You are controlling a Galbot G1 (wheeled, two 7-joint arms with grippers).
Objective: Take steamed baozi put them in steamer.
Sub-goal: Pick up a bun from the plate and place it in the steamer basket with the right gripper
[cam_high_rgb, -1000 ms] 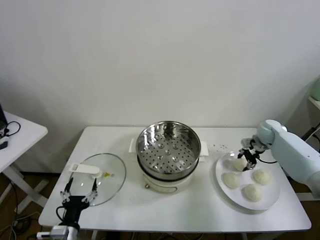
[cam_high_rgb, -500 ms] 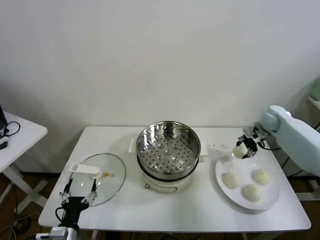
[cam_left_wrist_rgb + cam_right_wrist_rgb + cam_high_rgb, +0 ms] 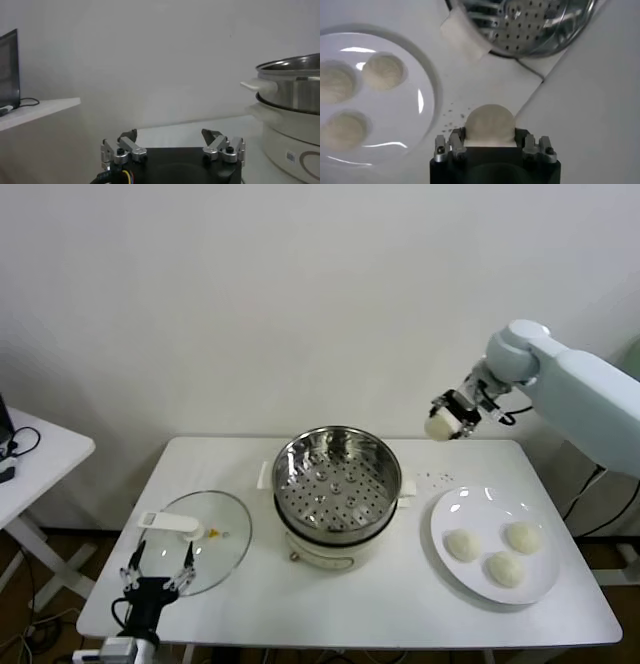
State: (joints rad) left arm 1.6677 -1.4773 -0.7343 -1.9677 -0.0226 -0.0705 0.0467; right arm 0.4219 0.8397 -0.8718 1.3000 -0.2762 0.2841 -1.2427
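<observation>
My right gripper (image 3: 446, 419) is shut on one cream-white baozi (image 3: 439, 425), held high in the air above the table's back edge, to the right of the steamer (image 3: 336, 480). In the right wrist view the held baozi (image 3: 490, 124) sits between the fingers, with the steamer's perforated bottom (image 3: 532, 25) beyond it. Three more baozi (image 3: 461, 545) (image 3: 523, 536) (image 3: 505, 569) lie on the white plate (image 3: 480, 505). The shiny steel steamer stands empty on a cream-white pot in the middle of the table. My left gripper (image 3: 158, 574) is parked open at the table's front left.
A glass lid (image 3: 205, 539) with a white handle lies flat on the table left of the pot, just behind my left gripper. A second white table (image 3: 40, 454) stands further left. The pot's side handle (image 3: 257, 86) shows in the left wrist view.
My right gripper has lifted one baozi off the plate and carried it up and to the left, toward the steamer. Three baozi stay on the plate. The left arm has not moved.
</observation>
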